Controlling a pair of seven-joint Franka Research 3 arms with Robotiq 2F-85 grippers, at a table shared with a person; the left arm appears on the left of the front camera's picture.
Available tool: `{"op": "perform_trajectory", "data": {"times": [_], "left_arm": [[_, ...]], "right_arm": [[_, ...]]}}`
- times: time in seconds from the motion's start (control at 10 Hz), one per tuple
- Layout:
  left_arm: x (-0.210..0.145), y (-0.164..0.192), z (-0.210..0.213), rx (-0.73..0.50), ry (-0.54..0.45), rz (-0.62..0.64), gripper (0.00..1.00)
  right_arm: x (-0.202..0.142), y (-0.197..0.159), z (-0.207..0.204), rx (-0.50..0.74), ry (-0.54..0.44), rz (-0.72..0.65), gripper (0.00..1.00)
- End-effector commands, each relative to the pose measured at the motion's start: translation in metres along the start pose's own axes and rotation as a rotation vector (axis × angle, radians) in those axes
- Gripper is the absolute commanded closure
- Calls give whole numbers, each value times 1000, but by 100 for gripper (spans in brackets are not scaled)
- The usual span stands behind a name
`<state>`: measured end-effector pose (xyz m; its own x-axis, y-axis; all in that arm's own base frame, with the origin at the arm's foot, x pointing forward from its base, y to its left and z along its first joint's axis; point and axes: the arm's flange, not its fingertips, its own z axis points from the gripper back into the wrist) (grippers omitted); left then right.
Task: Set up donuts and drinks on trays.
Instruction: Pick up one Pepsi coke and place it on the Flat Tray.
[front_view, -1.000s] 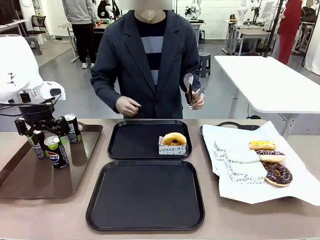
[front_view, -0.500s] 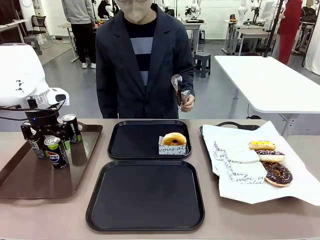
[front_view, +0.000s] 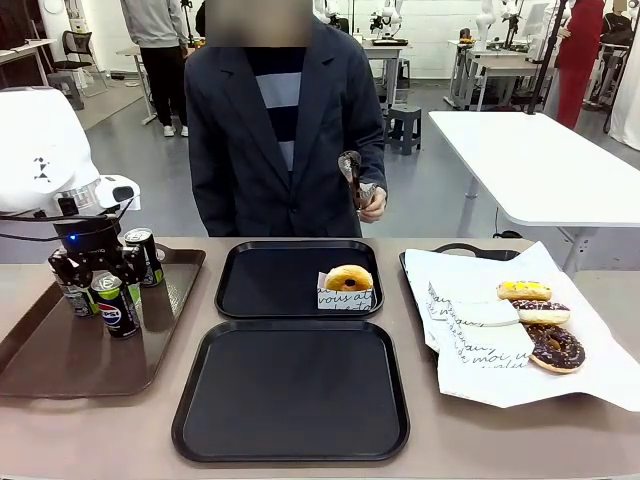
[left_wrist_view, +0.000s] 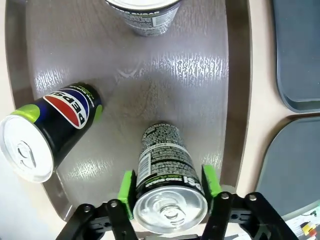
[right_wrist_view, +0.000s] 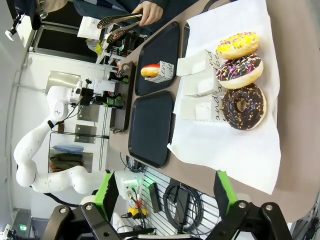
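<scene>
Left gripper (left_wrist_view: 168, 186): clamped on a can (left_wrist_view: 167, 165) from both sides; the can stands upright on the brown tray (left_wrist_view: 150, 90).
Logo can (left_wrist_view: 55, 130): just beside the left gripper, not touching it.
Third can (left_wrist_view: 145, 12): ahead of the left gripper, apart.
Right gripper (right_wrist_view: 165, 195): spread wide, nothing between the fingers.
Loose donuts (right_wrist_view: 240, 75): on white paper (right_wrist_view: 235, 150), ahead of the right gripper.
Sleeved donut (front_view: 348, 278): on the far black tray (front_view: 265, 285), well apart from both grippers.
Near tray (front_view: 290, 395): just this side of the far one.

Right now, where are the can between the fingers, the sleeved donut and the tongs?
can (left_wrist_view: 167, 165), left wrist view, its printed side.
donut (front_view: 350, 272), front view, its glazed top.
tongs (front_view: 351, 168), front view, their spoon end.
</scene>
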<state>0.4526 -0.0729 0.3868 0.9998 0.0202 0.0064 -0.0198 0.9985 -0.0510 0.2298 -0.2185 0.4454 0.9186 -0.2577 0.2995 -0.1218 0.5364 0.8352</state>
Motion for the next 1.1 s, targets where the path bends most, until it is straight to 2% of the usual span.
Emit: {"op": "perform_trajectory", "data": {"times": [0.0, 0.1, 0.2, 0.3, 0.4, 0.6, 0.7, 0.8, 1.0], "left_arm": [[-2, -2, 6, -21, 10, 8, 100], [-3, -2, 8, -21, 15, 13, 100], [-5, -2, 13, -16, 23, 20, 91], [-10, -5, 26, -24, 33, 12, 96], [-25, -15, 60, 8, 26, -26, 100], [-66, -34, 145, 79, 17, -108, 100], [-74, -37, 173, 70, 25, -103, 100], [-76, -37, 190, 62, 15, -83, 100], [-78, -28, 193, 46, 62, -30, 100]], "right_arm": [[2, -1, 1, 17, -9, 14, 0], [2, -1, 1, 17, -9, 14, 0], [2, -1, 1, 17, -9, 14, 0], [2, -1, 1, 17, -9, 14, 0], [2, -1, 1, 17, -9, 14, 0], [2, -1, 1, 17, -9, 14, 0], [2, -1, 1, 17, -9, 14, 0], [2, -1, 1, 17, -9, 14, 0], [2, -1, 1, 17, -9, 14, 0]]}}
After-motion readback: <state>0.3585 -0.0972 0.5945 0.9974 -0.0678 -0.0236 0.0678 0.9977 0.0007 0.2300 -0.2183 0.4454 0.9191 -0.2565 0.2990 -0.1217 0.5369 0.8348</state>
